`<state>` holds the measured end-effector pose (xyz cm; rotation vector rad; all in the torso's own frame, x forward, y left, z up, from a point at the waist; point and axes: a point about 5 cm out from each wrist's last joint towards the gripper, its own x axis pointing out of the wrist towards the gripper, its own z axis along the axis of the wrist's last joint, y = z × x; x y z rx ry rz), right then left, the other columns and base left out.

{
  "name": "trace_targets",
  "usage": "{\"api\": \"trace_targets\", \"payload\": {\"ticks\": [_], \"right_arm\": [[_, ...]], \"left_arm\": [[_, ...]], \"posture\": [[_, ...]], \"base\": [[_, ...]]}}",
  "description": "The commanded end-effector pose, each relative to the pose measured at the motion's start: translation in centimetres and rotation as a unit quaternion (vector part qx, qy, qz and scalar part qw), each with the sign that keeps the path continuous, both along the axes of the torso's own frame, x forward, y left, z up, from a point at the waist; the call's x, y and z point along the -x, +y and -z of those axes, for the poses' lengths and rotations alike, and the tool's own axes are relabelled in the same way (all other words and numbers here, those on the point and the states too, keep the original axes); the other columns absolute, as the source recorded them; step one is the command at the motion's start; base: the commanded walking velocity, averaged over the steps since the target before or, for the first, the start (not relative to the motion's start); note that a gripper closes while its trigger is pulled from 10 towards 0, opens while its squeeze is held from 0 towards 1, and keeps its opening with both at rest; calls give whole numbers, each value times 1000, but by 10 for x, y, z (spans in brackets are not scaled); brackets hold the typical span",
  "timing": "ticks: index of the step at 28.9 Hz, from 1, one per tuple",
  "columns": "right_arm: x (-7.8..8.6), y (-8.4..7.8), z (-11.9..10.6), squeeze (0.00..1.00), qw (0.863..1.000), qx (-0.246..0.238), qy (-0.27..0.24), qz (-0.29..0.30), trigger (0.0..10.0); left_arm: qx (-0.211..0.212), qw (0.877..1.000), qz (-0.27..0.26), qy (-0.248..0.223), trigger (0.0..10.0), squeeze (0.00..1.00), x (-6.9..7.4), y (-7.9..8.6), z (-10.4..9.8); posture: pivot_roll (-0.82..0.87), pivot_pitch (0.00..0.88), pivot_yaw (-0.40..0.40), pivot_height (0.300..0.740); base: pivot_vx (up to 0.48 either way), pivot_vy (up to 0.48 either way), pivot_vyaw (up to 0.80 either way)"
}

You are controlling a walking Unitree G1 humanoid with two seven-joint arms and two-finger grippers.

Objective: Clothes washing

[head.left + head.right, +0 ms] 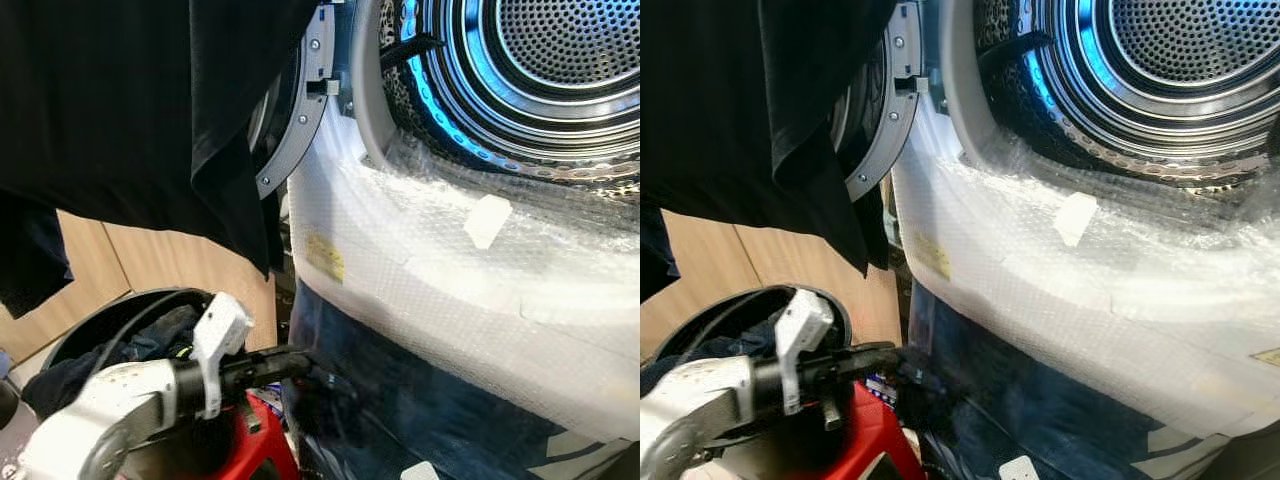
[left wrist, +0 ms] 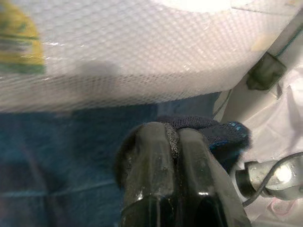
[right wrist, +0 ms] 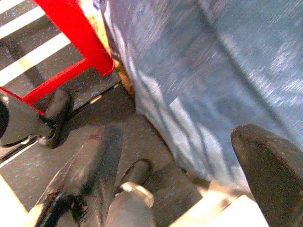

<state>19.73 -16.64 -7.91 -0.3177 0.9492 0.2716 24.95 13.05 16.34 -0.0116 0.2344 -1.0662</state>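
The washer's drum point(image 1: 560, 50) stands open at the upper right, lit blue inside, with the front wrapped in bubble wrap point(image 1: 450, 270). A black garment point(image 1: 130, 100) hangs over the open door point(image 1: 300, 120) at the upper left. My left gripper point(image 1: 305, 365) reaches low toward the machine's blue lower panel point(image 1: 430, 410). In the left wrist view its fingers point(image 2: 156, 142) are shut on a dark blue knitted cloth point(image 2: 222, 135). My right gripper point(image 3: 177, 137) hangs open near the floor beside the blue panel, holding nothing.
A round black basket point(image 1: 100, 330) with dark clothes sits at the lower left behind my left arm. A red stand point(image 1: 265, 440) is under the left gripper, and its red frame point(image 3: 71, 33) shows above the dark speckled floor. A wooden wall lies behind.
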Motion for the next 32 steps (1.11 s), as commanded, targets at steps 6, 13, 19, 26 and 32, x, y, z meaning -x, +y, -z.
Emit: {"api": "trace_targets", "payload": {"ticks": [6,13,19,26,32], "right_arm": [[-19,-2,-15,1000,996,-47,-36,-64,10000],[-13,-6,-23,1000,968,-173,1,-180,10000],[-15,-15,-36,1000,942,-276,11,-190,10000],[-33,-15,-56,1000,919,-353,-47,-172,10000],[-35,-1,-66,1000,881,-418,-44,-218,10000]], "left_arm": [[-47,999,3,19,0,0,8,7,25],[-49,998,-1,26,0,0,10,6,36],[-68,997,15,38,0,0,15,4,48],[-81,995,34,51,0,0,19,0,57],[-87,993,51,59,0,0,20,-7,65]], "posture": [[83,0,-25,740],[90,0,-45,740],[84,0,-43,740],[75,0,-40,740],[71,0,-41,740]], "base": [[0,0,0],[0,0,0],[0,0,0],[0,0,0],[0,0,0]]}}
